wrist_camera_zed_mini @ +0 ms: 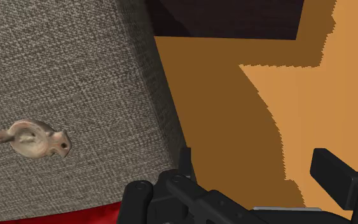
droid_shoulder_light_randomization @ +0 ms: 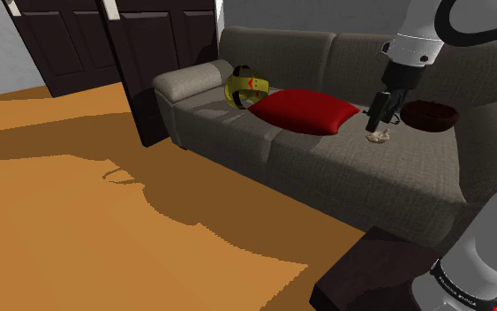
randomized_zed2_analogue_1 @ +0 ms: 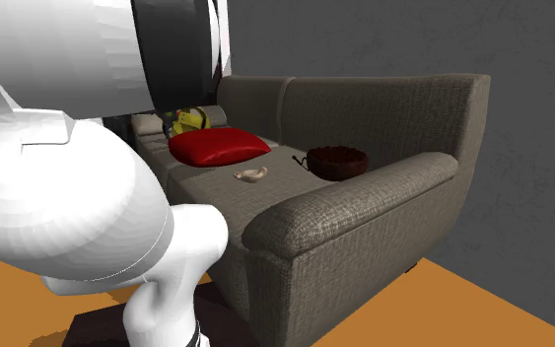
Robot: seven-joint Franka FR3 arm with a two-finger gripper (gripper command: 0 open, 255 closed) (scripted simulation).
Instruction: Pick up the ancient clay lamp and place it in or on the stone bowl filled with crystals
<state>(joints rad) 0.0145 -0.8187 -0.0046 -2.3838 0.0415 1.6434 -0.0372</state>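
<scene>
A small pale clay lamp (droid_shoulder_light_randomization: 378,135) lies on the grey sofa seat (droid_shoulder_light_randomization: 326,159), between a red cushion (droid_shoulder_light_randomization: 304,110) and a dark bowl (droid_shoulder_light_randomization: 427,115). My black gripper (droid_shoulder_light_randomization: 380,110) hangs just above the lamp. In the wrist view the gripper (wrist_camera_zed_mini: 257,175) is open with nothing between its fingers (wrist_camera_zed_mini: 185,165), and the lamp (wrist_camera_zed_mini: 32,139) lies off to one side on the seat fabric. From the second exterior view the lamp (randomized_zed2_analogue_1: 251,175) rests beside the bowl (randomized_zed2_analogue_1: 338,161), which sits near the sofa's armrest.
A yellow helmet-like object (droid_shoulder_light_randomization: 246,87) leans on the sofa's far end behind the cushion. Dark doors (droid_shoulder_light_randomization: 105,44) stand beyond the sofa. Orange floor (droid_shoulder_light_randomization: 105,221) lies in front of the seat. The dark stand (droid_shoulder_light_randomization: 370,278) sits at the lower right.
</scene>
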